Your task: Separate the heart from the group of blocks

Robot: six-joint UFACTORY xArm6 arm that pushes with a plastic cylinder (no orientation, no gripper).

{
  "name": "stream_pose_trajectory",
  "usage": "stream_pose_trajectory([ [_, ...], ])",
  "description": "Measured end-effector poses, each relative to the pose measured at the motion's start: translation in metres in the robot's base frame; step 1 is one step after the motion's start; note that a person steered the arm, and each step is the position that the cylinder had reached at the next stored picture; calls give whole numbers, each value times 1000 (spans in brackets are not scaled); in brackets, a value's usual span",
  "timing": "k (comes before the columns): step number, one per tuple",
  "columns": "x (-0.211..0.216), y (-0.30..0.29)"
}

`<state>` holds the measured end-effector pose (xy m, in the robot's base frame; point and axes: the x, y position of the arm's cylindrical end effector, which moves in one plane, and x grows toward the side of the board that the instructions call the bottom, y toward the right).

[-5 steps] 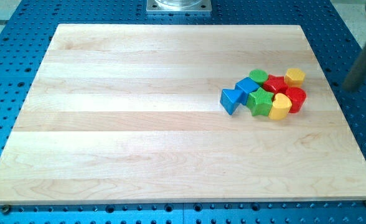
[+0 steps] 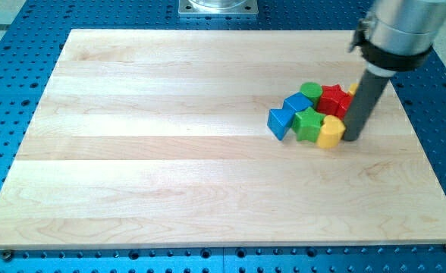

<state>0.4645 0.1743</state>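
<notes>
The blocks sit in a tight group on the right half of the wooden board (image 2: 170,152). The yellow heart (image 2: 330,131) is at the group's lower right. My tip (image 2: 353,139) stands right against the heart's right side, and the rod rises up and to the right. To the heart's left are a green star (image 2: 308,124) and a blue wedge-like block (image 2: 280,123). Above them are a blue cube (image 2: 298,103), a green round block (image 2: 311,91) and a red star (image 2: 333,98). A yellow block (image 2: 352,89) peeks out beside the rod, which hides whatever lies behind it.
The board lies on a blue perforated table (image 2: 435,152). A metal mount (image 2: 218,7) sits at the view's top centre. The board's right edge is a short way to the right of the group.
The rod has come in from the view's right edge to the group's right side. The heart and its neighbours have shifted slightly left. A red block seen earlier right of the heart is now partly hidden by the rod.
</notes>
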Motion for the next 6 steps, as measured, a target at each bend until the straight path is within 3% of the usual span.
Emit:
stream_pose_trajectory([
  [2,38,-53],
  [3,49,-29],
  [5,22,-128],
  [6,57,-85],
])
